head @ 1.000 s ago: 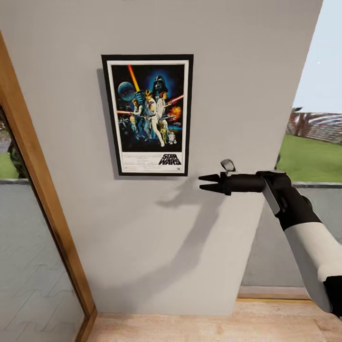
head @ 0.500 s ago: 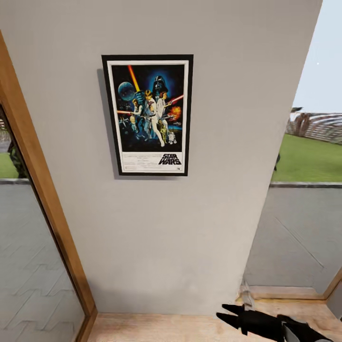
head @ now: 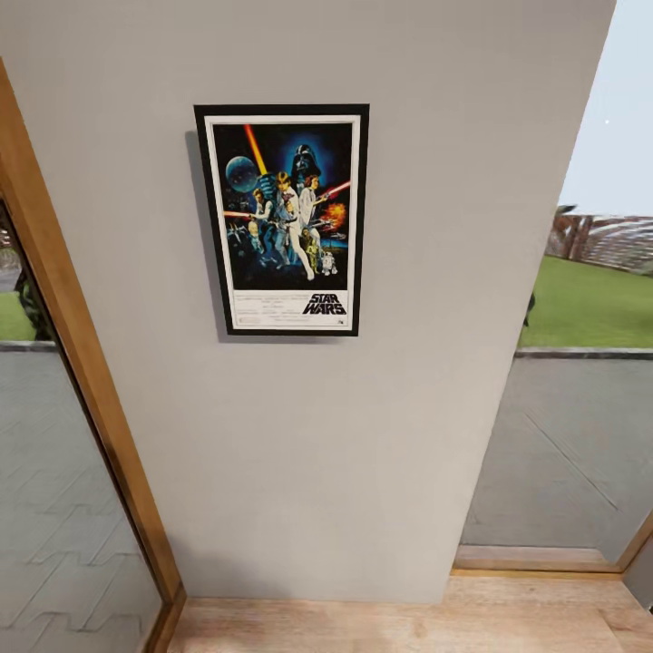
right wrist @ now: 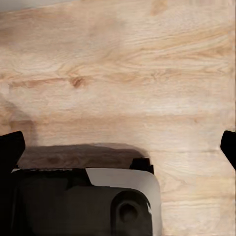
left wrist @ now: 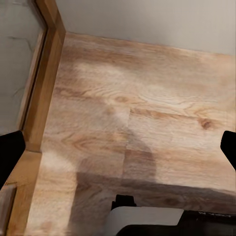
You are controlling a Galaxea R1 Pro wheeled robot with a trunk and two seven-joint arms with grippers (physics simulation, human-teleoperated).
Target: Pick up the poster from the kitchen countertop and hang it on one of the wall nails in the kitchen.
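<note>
A: Well, biggest thing first: the off-white wall [head: 381, 435] takes up most of the head view, standing upright and plain.

B: And below it?

A: The wooden floor [head: 363, 626], light planks, meeting the base of the wall. Both wrist views look down on the same floor [left wrist: 147, 113], with a wooden door frame [left wrist: 44, 83] along one edge in the left wrist view. In the head view that frame [head: 82, 363] slants up the left side, with glass beside it. On the right there is an opening onto grass [head: 589, 308] and pale sky.

B: Where is the poster?

A: The poster [head: 283, 219] hangs flat against the wall, upright, in the upper middle of the head view. Black frame, white border, dark blue artwork, title at the bottom right. It casts a narrow shadow along its left edge. I cannot make out the nail; the poster covers that spot.

B: The grippers?

A: The left gripper [left wrist: 118, 150] has its jaws spread wide, the dark fingertips [left wrist: 11, 152] sitting at opposite edges of its view with bare floor between them. The right gripper [right wrist: 118, 147] is the same: fingertips [right wrist: 12, 147] far apart, nothing between them but planks. Part of the robot's base shows beneath each.
</note>
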